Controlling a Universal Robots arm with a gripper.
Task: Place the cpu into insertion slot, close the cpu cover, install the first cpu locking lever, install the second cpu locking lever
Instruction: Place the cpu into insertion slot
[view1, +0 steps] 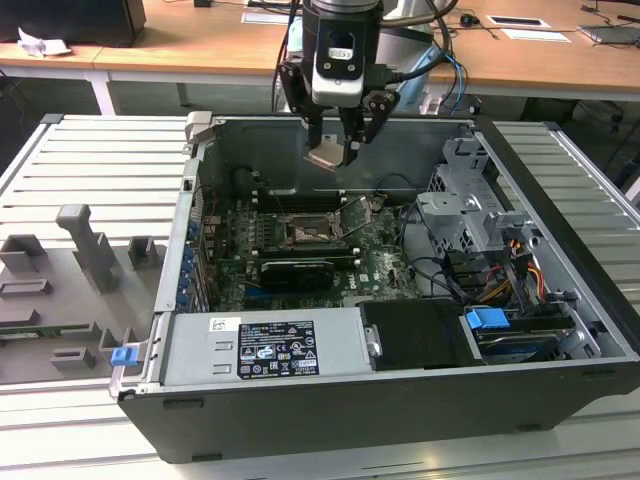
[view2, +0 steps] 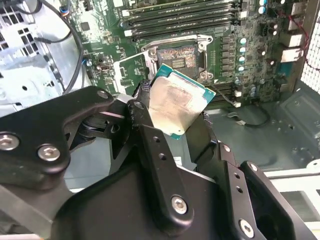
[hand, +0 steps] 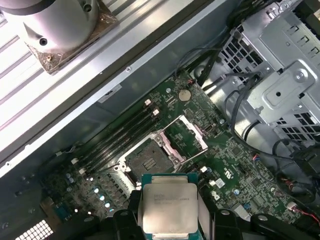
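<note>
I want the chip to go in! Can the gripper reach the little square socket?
Probably yes. The gripper, holding the cpu, hangs above the insertion slot; the cpu cover stands open and nothing lies across the slot.

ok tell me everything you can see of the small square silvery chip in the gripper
The small flat square cpu has a pale, smudged silvery-beige metal top on a thin green board rim. It is tilted, pinched at opposite edges by the black gripper, high in the air over the open computer case, well above the dark square insertion slot, and touches nothing else.
</note>
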